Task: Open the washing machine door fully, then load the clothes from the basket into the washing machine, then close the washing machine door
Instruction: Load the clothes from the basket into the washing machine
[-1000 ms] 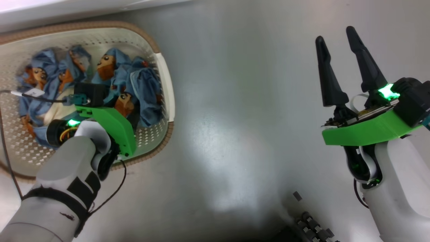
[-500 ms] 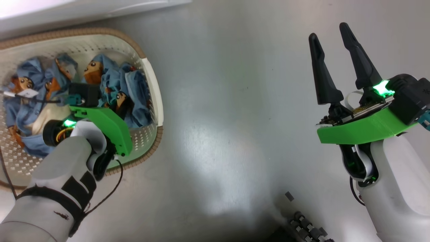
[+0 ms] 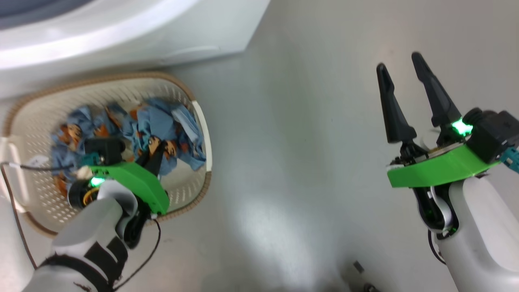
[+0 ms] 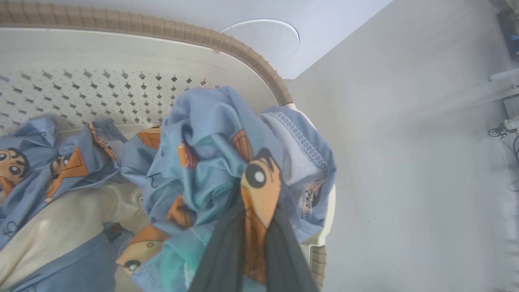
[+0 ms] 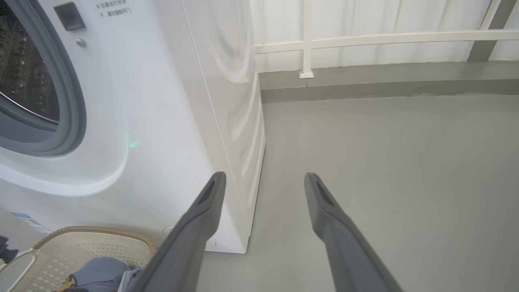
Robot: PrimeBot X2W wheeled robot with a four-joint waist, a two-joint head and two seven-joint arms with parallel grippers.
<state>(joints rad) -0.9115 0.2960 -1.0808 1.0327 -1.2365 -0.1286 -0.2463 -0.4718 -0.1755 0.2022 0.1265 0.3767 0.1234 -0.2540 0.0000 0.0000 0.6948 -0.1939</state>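
Note:
The cream basket with its brown woven rim sits on the grey floor just before the white washing machine. Two blue bundles of clothes lie in it. My left gripper reaches down into the basket and is shut on the right-hand bundle. In the left wrist view the fingers pinch a fold of the bundle bearing an orange figure. The other bundle lies crumpled. My right gripper hovers open over bare floor. The right wrist view shows the machine's steel drum inside its grey seal. The washing machine door is out of view.
A white railing and a low grey kerb run along the far wall to the right of the machine. Grey floor stretches between my two arms. A black cable hangs from my left wrist beside the basket.
My left gripper has shut on the right-hand bundle and gathered it up. The head camera has shifted, bringing the machine's front into view. My right gripper stays open.

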